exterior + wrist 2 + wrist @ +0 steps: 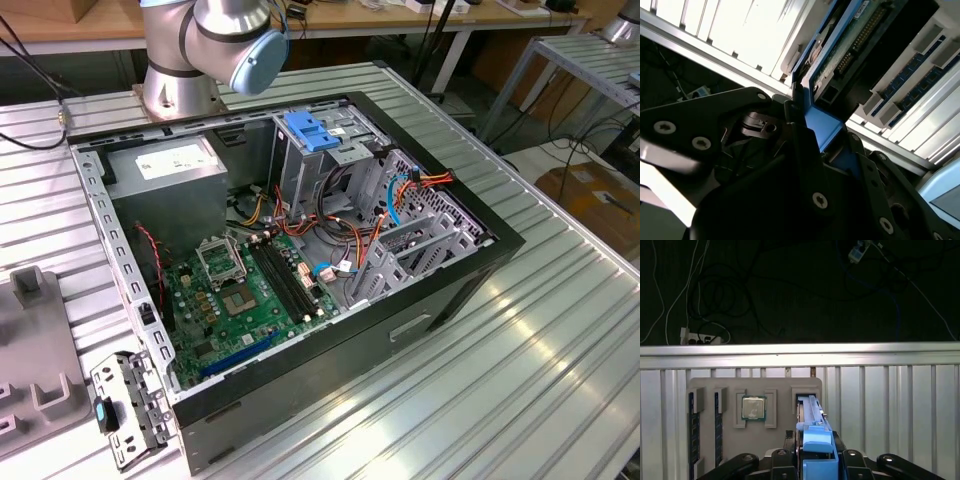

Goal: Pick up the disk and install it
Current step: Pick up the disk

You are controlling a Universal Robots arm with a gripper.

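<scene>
the gripper (pixel 817 462) has its two black fingers (pixel 801 135) on either side of the disk (pixel 811 412). they seem pressed onto its blue side rail (pixel 818 442), so i judge the gripper as clamped on the disk, one finger on each side. the disk hangs with its thin edge down, lifted above the grey tray (pixel 782 386). it lies directly between the fingers, and its long axis runs straight away from them toward the outer rim of the table (pixel 890 405). in the second wrist view the green circuit board (pixel 840 47) of the disk is visible beside the smooth blue plastic. the tray is matte and moulded; it holds a square processor (pixel 753 407) with a dull metal lid, and dark blue memory sticks (pixel 691 425) in grooves. the table is ribbed, shiny aluminium. in the exterior view the open computer case (pixel 500 245) lies on its side, with a bare metal drive cage (pixel 300 175) inside.
</scene>
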